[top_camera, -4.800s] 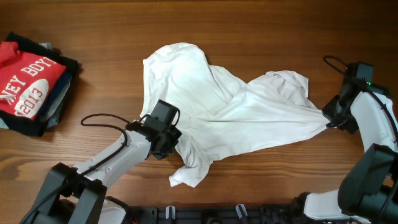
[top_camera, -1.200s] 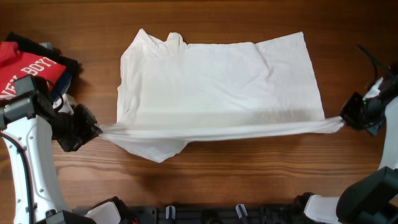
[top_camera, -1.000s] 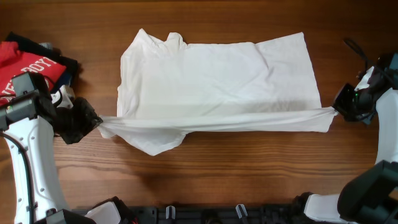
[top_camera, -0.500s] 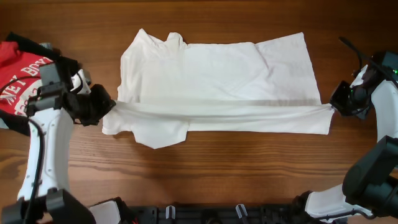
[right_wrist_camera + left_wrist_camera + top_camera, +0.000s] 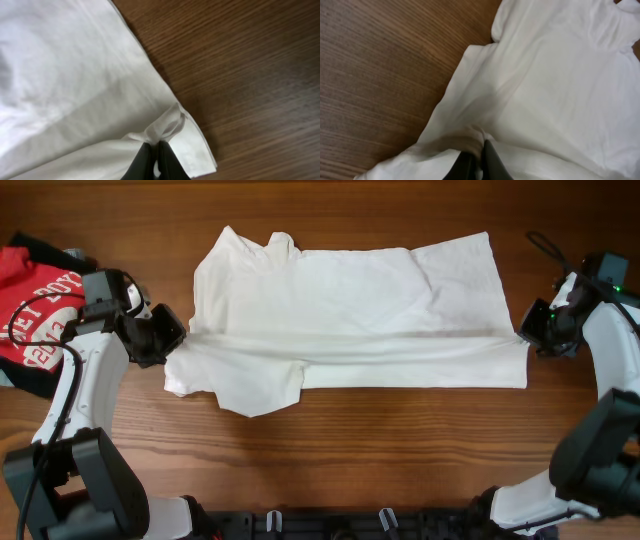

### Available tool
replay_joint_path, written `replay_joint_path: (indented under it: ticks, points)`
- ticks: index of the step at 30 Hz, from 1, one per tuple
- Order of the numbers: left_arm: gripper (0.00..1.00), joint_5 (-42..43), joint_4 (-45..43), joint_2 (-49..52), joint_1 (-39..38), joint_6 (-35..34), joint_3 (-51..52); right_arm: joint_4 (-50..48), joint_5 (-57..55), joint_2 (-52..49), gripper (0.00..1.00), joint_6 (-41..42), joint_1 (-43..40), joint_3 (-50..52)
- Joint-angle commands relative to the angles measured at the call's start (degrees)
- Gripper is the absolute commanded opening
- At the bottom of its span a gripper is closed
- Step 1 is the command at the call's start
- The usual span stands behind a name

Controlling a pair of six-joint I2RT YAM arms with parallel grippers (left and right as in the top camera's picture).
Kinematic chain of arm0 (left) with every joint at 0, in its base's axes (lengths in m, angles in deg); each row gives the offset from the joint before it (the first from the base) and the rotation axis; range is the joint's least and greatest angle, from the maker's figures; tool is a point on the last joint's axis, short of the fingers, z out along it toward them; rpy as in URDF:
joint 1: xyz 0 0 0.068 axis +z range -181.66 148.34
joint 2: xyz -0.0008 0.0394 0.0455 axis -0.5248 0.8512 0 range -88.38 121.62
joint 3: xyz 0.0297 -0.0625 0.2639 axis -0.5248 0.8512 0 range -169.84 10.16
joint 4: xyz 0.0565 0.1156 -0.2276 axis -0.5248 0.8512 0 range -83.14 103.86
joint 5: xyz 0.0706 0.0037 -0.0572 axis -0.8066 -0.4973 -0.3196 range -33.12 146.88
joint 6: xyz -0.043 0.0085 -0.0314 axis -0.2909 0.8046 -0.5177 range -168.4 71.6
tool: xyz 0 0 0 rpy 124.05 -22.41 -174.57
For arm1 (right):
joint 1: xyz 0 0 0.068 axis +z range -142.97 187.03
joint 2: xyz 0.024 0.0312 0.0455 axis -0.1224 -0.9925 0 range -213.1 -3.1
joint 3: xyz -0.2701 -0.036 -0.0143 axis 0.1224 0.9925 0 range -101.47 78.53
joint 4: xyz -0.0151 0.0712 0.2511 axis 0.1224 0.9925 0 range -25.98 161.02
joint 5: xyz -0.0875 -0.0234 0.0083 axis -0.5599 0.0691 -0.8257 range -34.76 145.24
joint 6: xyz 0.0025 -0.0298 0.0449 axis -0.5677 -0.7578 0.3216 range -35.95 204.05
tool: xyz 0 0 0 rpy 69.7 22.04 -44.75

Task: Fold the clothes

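Now the white T-shirt [image 5: 350, 300] lies spread across the middle of the wooden counter [image 5: 400, 470], its long side running left to right. A raised crease crosses it from the left edge to the right edge. The cloth on the near side of that crease lies flat as a narrower band, and a loose flap, which looks like a sleeve, hangs out at the near left corner. On the far edge, toward the left, a small bump of cloth sticks up.

The left end effector [image 5: 178, 342] sits at the left end of the crease, its 2 fingers pressed together on a pinch of the T-shirt's edge. In the left wrist view, the left end effector [image 5: 479, 162] has white fabric gathered right at the dark fingertips, with wrinkles fanning away from them. The right end effector [image 5: 522, 338] is clamped the same way on the right end of the crease. In the right wrist view, the right end effector [image 5: 154, 157] holds a small curled loop of hem, just beside the shirt's near right corner.

At the far left of the counter, a red shirt [image 5: 40, 310] with white lettering rests on dark garments [image 5: 20, 380], beside the left arm and apart from the T-shirt.
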Motion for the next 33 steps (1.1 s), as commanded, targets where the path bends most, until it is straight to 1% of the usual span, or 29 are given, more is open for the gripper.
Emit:
replay_joint_path:
  ticks: [1, 5, 7, 8, 9, 10, 11, 14, 15, 17, 20, 23, 26, 27, 28, 29, 30, 31, 33]
  points:
    - [0.04, -0.98, -2.6, 0.48, -0.07, -1.79, 0.09, -1.2, 0.09, -4.74, 0.04, -1.03, 0.17, 0.11]
    - [0.06, -0.98, -3.78, 0.48, -0.39, -2.38, 0.09, -2.34, 0.2, -8.63, 0.04, -0.98, 0.2, 0.11]
    - [0.16, -0.98, -3.78, 0.48, -0.44, -2.36, 0.09, -2.89, 0.33, -9.99, 0.04, -1.01, 0.35, 0.11]
    - [0.28, -0.96, -3.74, 0.48, -0.44, -2.38, 0.09, -3.21, 0.33, -10.67, 0.04, -0.98, 0.48, 0.11]
    - [0.43, -0.96, -3.63, 0.48, -0.44, -2.38, 0.09, -3.48, 0.35, -10.91, 0.04, -0.98, 0.52, 0.11]
    - [0.5, -0.94, -3.34, 0.48, -0.46, -2.38, 0.09, -3.76, 0.35, -10.99, 0.04, -0.96, 0.52, 0.11]
    - [0.52, -0.92, -2.45, 0.48, -0.68, -2.38, 0.09, -4.04, 0.39, -11.02, 0.04, -0.92, 0.52, 0.11]
    - [0.52, 3.85, 3.61, 0.48, -4.2, -2.34, 0.09, -4.28, 1.2, -11.02, 0.04, -0.79, 0.57, 0.11]
    - [0.52, 5.11, 5.11, 0.48, -6.73, -2.32, 0.09, -4.26, 1.2, -11.02, 0.04, -0.74, 0.61, 0.11]
    - [0.52, 4.9, 5.55, 0.48, -12.61, -1.92, 0.09, -3.98, 1.22, -11.02, 0.04, -0.79, 0.63, 0.11]
    - [0.52, 0.68, 5.4, 0.48, -21.86, -1.97, 0.09, -3.8, 1.22, -11.02, 0.05, -0.79, 1.07, 0.11]
    - [0.53, -2.34, 5.79, 0.48, -28.55, -1.97, 0.09, -4.02, 1.62, -11.02, 0.04, -0.79, 1.86, 0.11]
    - [0.54, -3.02, 5.64, 0.5, -32.63, -1.97, 0.09, -4.15, 1.6, -11.02, 0.04, -0.83, 2.45, 0.11]
    - [0.54, -4.48, 5.57, 0.7, -34.05, -1.97, 0.09, -4.09, 1.6, -11.02, 0.04, -0.83, 2.45, 0.11]
    - [0.53, -5.57, 5.55, 1.05, -34.88, -1.95, 0.09, -4.07, 1.6, -11.02, 0.04, -0.81, 2.45, 0.11]
    - [0.49, -7.23, 5.05, 1.88, -36.33, -1.88, 0.09, -4.07, 1.6, -11.02, 0.04, -0.83, 2.45, 0.11]
    - [0.48, -8.15, 4.48, 2.69, -37.35, -1.46, 0.09, -4.07, 1.6, -11.02, 0.04, -0.81, 2.43, 0.11]
    - [0.48, -8.39, 3.82, 3.89, -38.4, 0.15, 0.09, -4.04, 1.6, -11.02, 0.04, -0.81, 2.45, 0.11]
    - [0.49, -8.59, 2.69, 6.45, -39.89, 0.74, 0.09, -3.87, 1.6, -11.02, 0.04, -0.81, 2.45, 0.11]
